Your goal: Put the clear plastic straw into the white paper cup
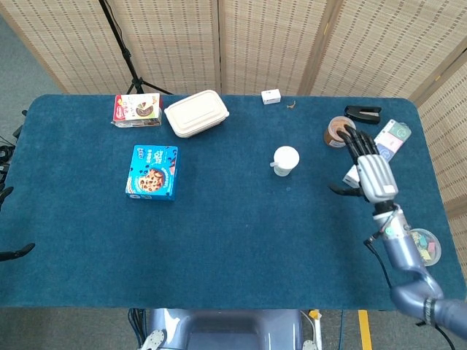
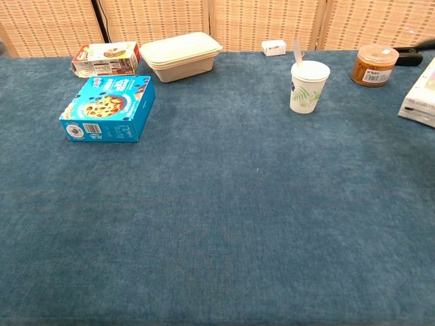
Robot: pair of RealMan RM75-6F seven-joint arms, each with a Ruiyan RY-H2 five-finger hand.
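Observation:
The white paper cup [image 1: 284,160] [image 2: 308,86] stands upright on the blue table, right of centre. The clear plastic straw [image 2: 296,52] stands inside it, leaning against the far left of the rim. My right hand [image 1: 369,168] hovers well to the right of the cup, fingers spread, holding nothing. The chest view does not show it. My left hand is at the far left edge of the head view.
A brown jar [image 2: 372,64] and a long white box [image 1: 376,157] lie right of the cup. A beige food container [image 1: 195,113], a snack box [image 1: 137,109] and a blue cookie box [image 1: 152,172] sit on the left. A small white box [image 1: 271,96] is at the back edge.

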